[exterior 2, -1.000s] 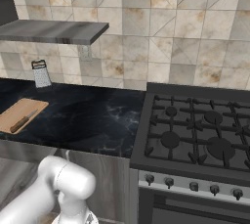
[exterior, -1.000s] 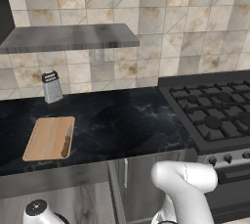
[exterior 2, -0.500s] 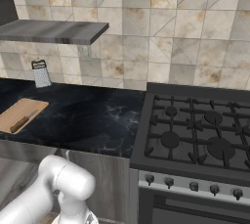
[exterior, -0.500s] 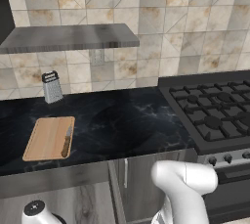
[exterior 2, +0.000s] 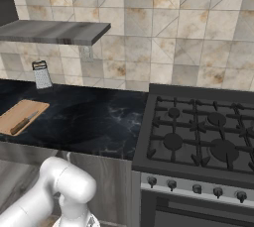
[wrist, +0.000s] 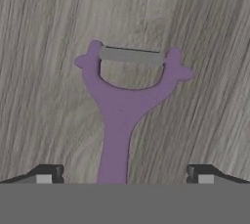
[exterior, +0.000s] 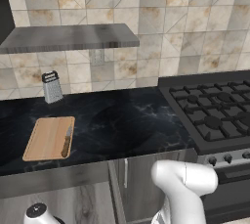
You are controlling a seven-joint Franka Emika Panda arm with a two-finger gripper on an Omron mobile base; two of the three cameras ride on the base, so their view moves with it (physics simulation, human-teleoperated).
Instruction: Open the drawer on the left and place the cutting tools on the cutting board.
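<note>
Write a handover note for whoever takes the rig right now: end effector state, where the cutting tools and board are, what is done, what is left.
End effector: open, empty, its tips on either side of the purple peeler's handle, not closed on it.
Purple peeler: lies flat on the drawer's grey wood-grain floor, blade end away from the hand.
Knife: already on the cutting board, along the board's right edge in the left base view.
Box grater: on the counter behind the board, not part of the job.
Done: drawer open, knife placed.
Left: close on the peeler, lift it, set it on the board.
</note>
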